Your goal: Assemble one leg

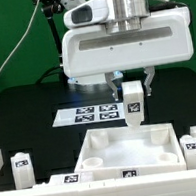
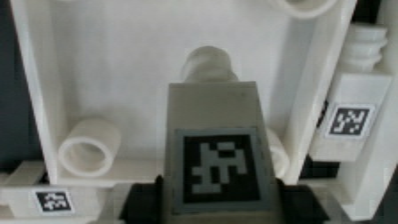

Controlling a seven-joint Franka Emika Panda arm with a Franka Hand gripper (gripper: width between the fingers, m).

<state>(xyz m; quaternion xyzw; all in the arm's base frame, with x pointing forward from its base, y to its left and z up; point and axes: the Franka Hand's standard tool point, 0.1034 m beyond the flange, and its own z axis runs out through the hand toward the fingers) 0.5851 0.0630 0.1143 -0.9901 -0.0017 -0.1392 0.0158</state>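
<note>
Panel (image 1: pixel 102 139), white and square with round corner holes, lies near and central on the black table (image 1: pixel 19 122). Marker board (image 1: pixel 92 113) lies just beyond it. Gripper (image 1: pixel 131 86) has its fingers clamped on the leg (image 1: pixel 134 106), which hangs over the panel's far edge, long axis vertical, free end pointing down.

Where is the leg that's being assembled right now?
The leg hangs upright in the gripper, slightly toward the exterior view's right of centre, over the white panel's far edge, beside the marker board.
</note>
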